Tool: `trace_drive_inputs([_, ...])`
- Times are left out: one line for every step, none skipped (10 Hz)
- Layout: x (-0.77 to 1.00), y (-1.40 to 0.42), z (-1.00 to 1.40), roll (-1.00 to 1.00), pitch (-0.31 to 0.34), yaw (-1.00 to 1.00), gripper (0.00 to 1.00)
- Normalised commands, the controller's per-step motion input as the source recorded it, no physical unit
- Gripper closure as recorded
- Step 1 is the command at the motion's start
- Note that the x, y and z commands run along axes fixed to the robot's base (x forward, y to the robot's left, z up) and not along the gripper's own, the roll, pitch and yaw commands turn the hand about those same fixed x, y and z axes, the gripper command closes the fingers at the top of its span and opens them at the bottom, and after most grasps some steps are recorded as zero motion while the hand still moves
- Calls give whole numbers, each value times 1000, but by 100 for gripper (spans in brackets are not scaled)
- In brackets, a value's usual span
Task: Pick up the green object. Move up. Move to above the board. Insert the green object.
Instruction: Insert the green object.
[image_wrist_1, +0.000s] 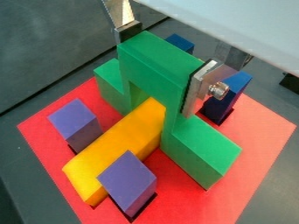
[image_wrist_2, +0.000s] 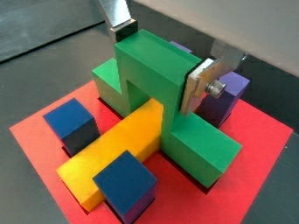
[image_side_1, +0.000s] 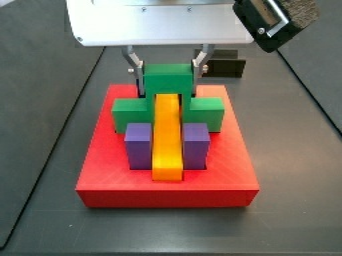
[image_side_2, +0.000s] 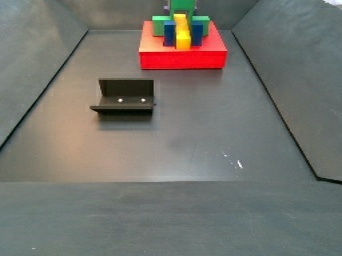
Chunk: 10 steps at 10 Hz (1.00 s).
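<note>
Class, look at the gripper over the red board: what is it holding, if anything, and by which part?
The gripper holds the green object by its raised middle arch, one finger on each side, as it straddles the yellow bar on the board.

Lab test rig: fixture (image_side_2: 124, 97), dark walled floor (image_side_2: 174, 150)

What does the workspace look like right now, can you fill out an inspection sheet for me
Surface: dark floor, with a few faint marks.
Job's things: the green object straddles the yellow bar on the board, low over it; whether fully seated cannot be told.
Clutter: purple blocks beside the bar in a side view; blue blocks in a wrist view; the fixture stands apart on the floor.
Grippers: the tool sits over the board, fingers against the green object's raised arch.
Cables: nothing seen.
Surroundings: dark walls around the floor.
</note>
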Motion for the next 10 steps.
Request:
trace_drive_inputs([0, 51, -40, 33, 0, 0, 100])
trace_drive_inputs([0, 31, -51, 37, 0, 0, 100])
trace_drive_inputs([46, 40, 0, 20, 7, 0, 100])
trace_drive_inputs([20, 23, 0, 0, 19, 0, 100])
trace_drive_inputs([0, 11, 14, 0, 4, 0, 100])
trace_drive_inputs([0, 0, 0, 6, 0, 0, 100])
trace_drive_inputs([0, 0, 0, 43, 0, 0, 100])
trace_drive_inputs([0, 0, 66, 0, 37, 0, 100])
trace_drive_inputs([0, 9, 169, 0, 17, 0, 100])
trace_drive_inputs([0, 0, 31, 0, 0, 29, 100])
